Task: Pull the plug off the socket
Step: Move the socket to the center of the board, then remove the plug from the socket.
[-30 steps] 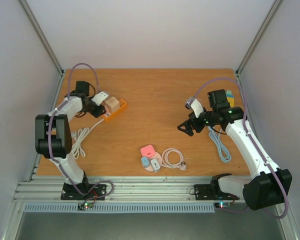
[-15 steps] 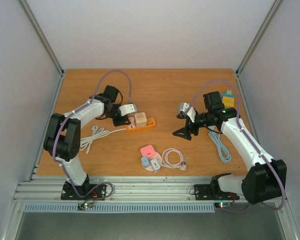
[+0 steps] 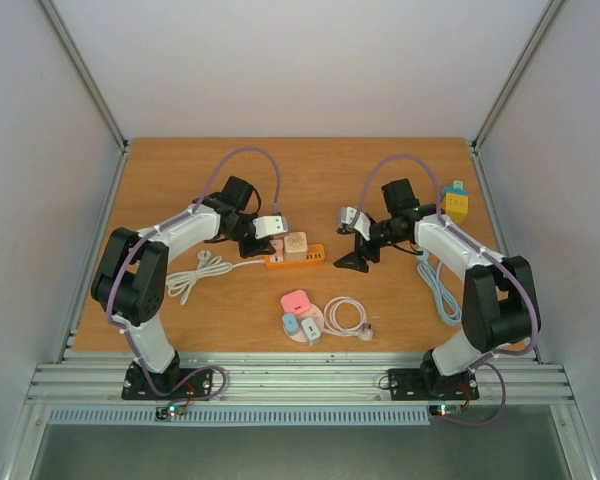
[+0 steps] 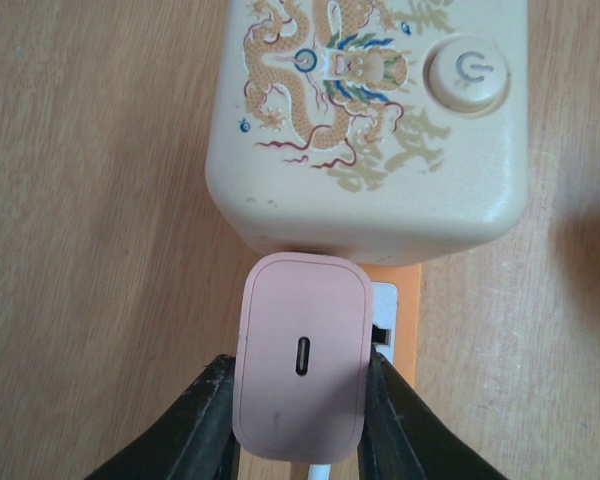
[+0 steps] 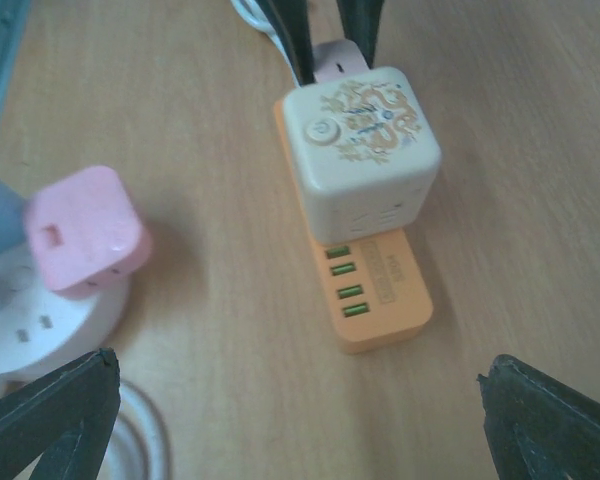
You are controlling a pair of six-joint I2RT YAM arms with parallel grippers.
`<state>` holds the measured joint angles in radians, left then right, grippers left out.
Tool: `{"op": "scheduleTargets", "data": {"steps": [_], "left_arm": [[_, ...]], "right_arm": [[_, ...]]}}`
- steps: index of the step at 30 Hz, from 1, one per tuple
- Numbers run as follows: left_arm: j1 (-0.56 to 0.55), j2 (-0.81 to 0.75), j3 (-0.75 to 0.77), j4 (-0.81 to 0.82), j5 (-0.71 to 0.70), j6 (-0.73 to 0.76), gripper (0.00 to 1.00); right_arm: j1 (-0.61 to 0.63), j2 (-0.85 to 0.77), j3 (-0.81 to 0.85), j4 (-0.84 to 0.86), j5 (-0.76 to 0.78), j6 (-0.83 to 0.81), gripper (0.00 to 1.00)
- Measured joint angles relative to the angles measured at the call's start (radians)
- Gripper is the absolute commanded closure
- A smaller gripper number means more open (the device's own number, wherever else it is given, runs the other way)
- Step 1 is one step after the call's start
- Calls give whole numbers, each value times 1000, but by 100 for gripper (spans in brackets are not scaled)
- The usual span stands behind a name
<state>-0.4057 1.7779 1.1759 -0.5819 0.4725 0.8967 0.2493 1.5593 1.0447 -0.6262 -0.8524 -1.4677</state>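
An orange power strip, the socket [image 3: 302,260] [image 5: 375,290], lies near the table's middle. A cream cube adapter with a dragon print [image 3: 296,245] [image 4: 370,110] [image 5: 360,140] sits on it. Beside the cube a pink plug [image 4: 302,340] [image 5: 332,58] stands in the strip. My left gripper [image 3: 267,243] [image 4: 300,365] is shut on the pink plug, one black finger on each side. My right gripper [image 3: 352,262] [image 5: 298,372] hangs wide open just right of the strip's end with the green ports, holding nothing.
A round pink-and-white socket hub [image 3: 301,316] with pink [image 5: 85,230], blue and white adapters lies nearer the front, with a coiled white cable [image 3: 346,317] beside it. The strip's white cord [image 3: 195,270] trails left. A pale blue cable [image 3: 440,290] and a yellow block [image 3: 456,204] lie at the right.
The left gripper has carried the strip with its plugs rightward towards the table's middle, still shut on the pink plug. The right gripper has moved left towards the strip, staying open.
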Motion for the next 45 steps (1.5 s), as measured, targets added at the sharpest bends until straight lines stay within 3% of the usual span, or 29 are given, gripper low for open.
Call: {"op": "scheduleTargets", "data": {"steps": [3, 6, 12, 14, 28, 29, 31, 34, 40, 45], "left_arm": [[0, -4, -6, 5, -1, -2, 95], [-1, -7, -11, 11, 0, -2, 76], [-2, -8, -17, 13, 11, -3, 62], [-4, -8, -27, 9, 13, -3, 52], [-8, -45, -103, 26, 19, -17, 35], [-8, -48, -104, 27, 19, -21, 31], [-9, -57, -108, 41, 19, -27, 14], [-9, -59, -113, 61, 21, -39, 2], [-9, -59, -118, 63, 21, -24, 1], [-7, -60, -123, 66, 26, -20, 1]], "right_arm": [[23, 48, 3, 62, 52, -5, 1], [38, 115, 22, 95, 92, -12, 1], [64, 215, 54, 149, 141, -38, 2], [82, 235, 58, 164, 154, -46, 3], [165, 319, 97, 208, 257, -65, 18], [167, 326, 102, 209, 266, -64, 18], [176, 348, 121, 208, 289, -63, 19], [185, 359, 133, 206, 311, -61, 19], [190, 362, 159, 158, 321, -70, 36], [195, 375, 183, 119, 322, -88, 31]]}}
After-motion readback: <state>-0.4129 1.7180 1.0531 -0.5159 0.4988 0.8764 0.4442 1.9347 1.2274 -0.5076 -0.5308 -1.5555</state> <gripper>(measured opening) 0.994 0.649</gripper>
